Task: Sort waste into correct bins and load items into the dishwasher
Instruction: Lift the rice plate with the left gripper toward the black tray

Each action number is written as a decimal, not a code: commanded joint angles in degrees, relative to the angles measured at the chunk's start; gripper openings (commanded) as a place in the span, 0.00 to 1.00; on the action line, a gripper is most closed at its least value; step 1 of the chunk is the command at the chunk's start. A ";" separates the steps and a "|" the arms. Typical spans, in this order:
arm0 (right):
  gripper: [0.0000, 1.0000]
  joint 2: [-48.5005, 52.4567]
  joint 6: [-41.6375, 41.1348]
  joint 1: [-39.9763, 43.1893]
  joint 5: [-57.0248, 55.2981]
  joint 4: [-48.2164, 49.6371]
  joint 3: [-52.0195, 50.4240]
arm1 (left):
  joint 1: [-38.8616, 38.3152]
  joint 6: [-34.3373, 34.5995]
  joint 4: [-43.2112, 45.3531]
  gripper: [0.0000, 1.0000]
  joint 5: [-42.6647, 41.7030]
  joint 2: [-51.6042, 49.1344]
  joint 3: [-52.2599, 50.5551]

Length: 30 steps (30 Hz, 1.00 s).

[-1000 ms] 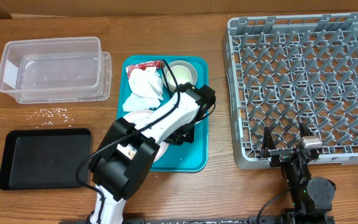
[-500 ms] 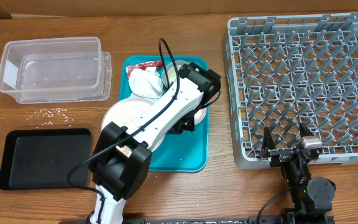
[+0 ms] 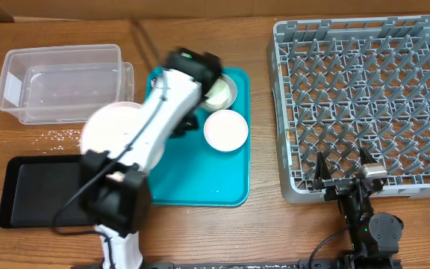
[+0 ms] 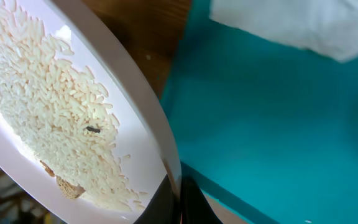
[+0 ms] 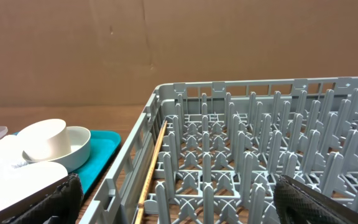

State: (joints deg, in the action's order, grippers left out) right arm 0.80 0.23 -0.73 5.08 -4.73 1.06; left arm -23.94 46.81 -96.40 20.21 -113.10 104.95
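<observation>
My left gripper (image 4: 180,202) is shut on the rim of the large white plate (image 4: 55,106), which is tilted and carries a heap of rice grains (image 4: 36,93). From overhead the plate (image 3: 109,125) hangs left of the teal tray (image 3: 200,187), between the clear tub (image 3: 62,82) and the black tray (image 3: 39,187). A small white bowl (image 3: 225,130) lies on the teal tray, and a white cup sits in the grey bowl (image 3: 220,91) behind it. A white napkin (image 4: 297,25) shows in the left wrist view. My right gripper (image 3: 343,173) is open at the near edge of the grey dish rack (image 3: 364,97).
Loose rice grains (image 3: 64,135) lie on the wooden table in front of the clear tub. My left arm (image 3: 151,138) crosses the left half of the teal tray and hides what lies under it. A thin wooden stick (image 5: 153,165) lies along the rack's left side.
The left arm has swung left with the plate, carrying it off the teal tray to above the table's left side. The small white bowl is uncovered. The right arm has not moved.
</observation>
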 commanded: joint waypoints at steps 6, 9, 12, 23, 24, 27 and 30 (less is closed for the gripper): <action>1.00 -0.63 0.24 0.37 -0.48 0.31 -0.59 | 18.03 -0.59 -0.13 0.04 -4.94 7.21 1.44; 1.00 -0.63 0.22 0.37 -0.50 0.31 -0.59 | 24.44 -3.08 1.66 0.04 -9.42 7.15 1.20; 1.00 -0.63 0.22 0.37 -0.50 0.31 -0.59 | 30.29 -7.63 4.57 0.04 -15.87 7.15 1.20; 1.00 -0.63 0.22 0.37 -0.50 0.31 -0.59 | 46.51 -14.29 7.76 0.04 -30.62 7.08 1.18; 1.00 -0.63 0.24 0.37 -0.50 0.31 -0.59 | 47.63 -14.86 7.98 0.04 -32.02 7.04 1.18; 1.00 -0.63 0.22 0.37 -0.50 0.31 -0.59 | 51.01 -16.22 8.24 0.04 -35.23 7.04 1.18; 1.00 -0.63 0.22 0.37 -0.50 0.31 -0.59 | 54.05 -18.34 8.28 0.04 -38.21 7.04 1.18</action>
State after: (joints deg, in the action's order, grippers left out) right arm 0.80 0.23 -0.73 5.08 -4.71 1.06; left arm 27.38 32.27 -88.20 -12.23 -107.02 105.23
